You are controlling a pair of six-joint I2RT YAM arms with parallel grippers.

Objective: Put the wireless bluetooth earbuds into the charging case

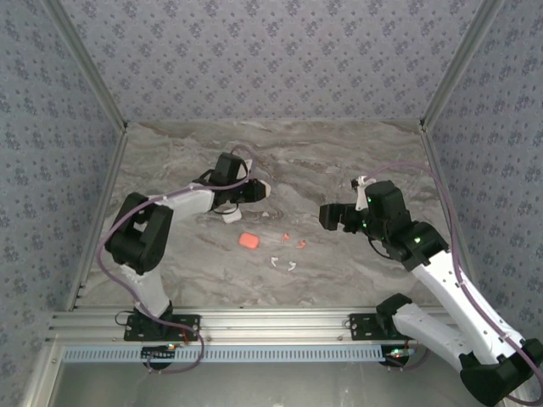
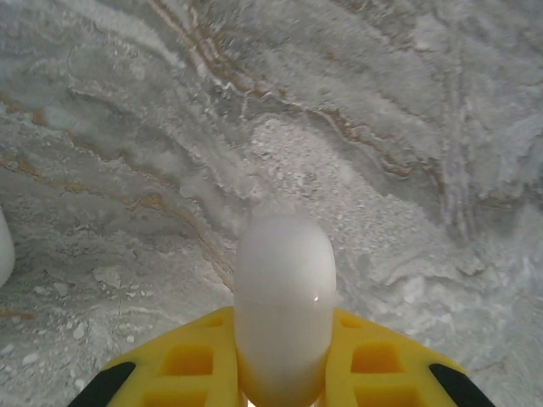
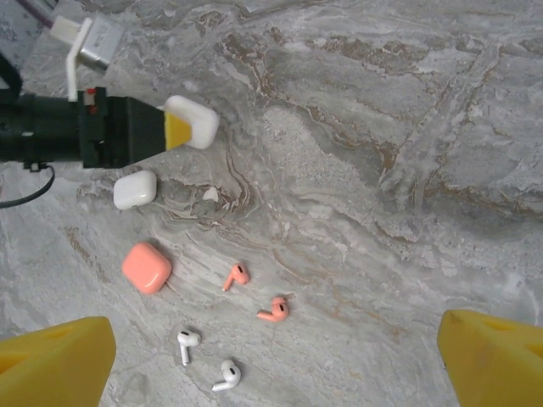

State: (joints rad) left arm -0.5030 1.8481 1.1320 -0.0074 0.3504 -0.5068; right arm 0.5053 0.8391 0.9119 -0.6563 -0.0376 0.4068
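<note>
Pinches a white case (image 2: 284, 288) in the left gripper (image 2: 284, 360), above the worktop (image 3: 382, 212). Holds the right gripper (image 1: 333, 217) spread wide near two pink earbuds (image 3: 273, 310) and two white earbuds (image 3: 226, 375), loose near a pink case (image 3: 147, 267).

Top external: high, behind, overlooking whole bench (image 1: 356, 161). Left wrist: close above it. Right wrist: higher, sharing earbuds (image 3: 273, 311) with top.

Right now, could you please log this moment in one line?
left gripper: shut on white charging case | right gripper: open, empty | earbuds: four loose, uninserted
</note>
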